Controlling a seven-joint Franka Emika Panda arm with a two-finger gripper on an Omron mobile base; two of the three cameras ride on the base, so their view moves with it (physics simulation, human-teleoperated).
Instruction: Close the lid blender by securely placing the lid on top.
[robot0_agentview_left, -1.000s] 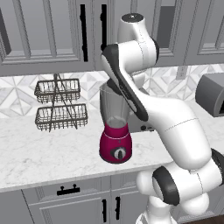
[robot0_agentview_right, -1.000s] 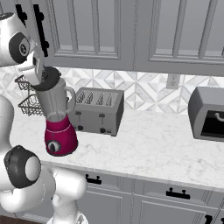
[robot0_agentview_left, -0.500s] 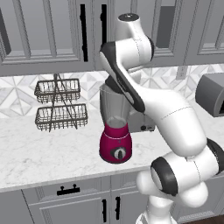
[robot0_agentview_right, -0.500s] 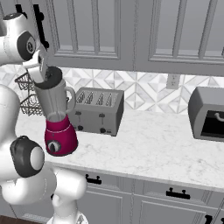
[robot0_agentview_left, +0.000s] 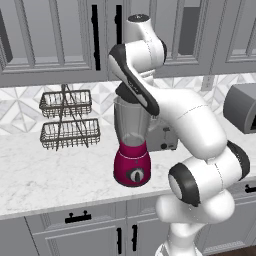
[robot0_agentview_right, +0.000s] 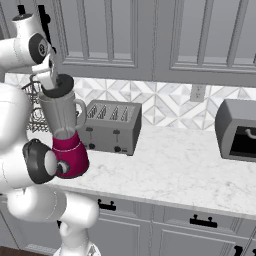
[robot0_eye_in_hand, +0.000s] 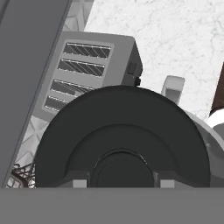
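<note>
The blender stands on the marble counter, with a crimson base (robot0_agentview_left: 132, 163), a black knob (robot0_agentview_left: 136, 175) and a clear grey jar (robot0_agentview_left: 131, 120) whose handle faces the toaster. The jar (robot0_agentview_right: 60, 112) carries the dark lid (robot0_agentview_right: 63, 86) at its rim, slightly tilted. My gripper (robot0_agentview_right: 53, 79) comes down from above, shut on the lid. In the hand view the lid (robot0_eye_in_hand: 122, 135) is a wide dark disc right in front of the gripper (robot0_eye_in_hand: 122, 183), whose tips flank the raised centre. The jar rim (robot0_eye_in_hand: 209, 135) peeks out at the right.
A boxy silver toaster (robot0_agentview_right: 111, 127) stands just right of the blender. A two-tier wire basket rack (robot0_agentview_left: 67, 120) stands to its left by the backsplash. A dark appliance (robot0_agentview_right: 240, 131) sits at the far right. Upper cabinets (robot0_agentview_right: 110, 35) hang close above the hand.
The hand has shifted the lid only a little, bringing it more level on top of the jar's rim. The arm's elbow has swung along with it.
</note>
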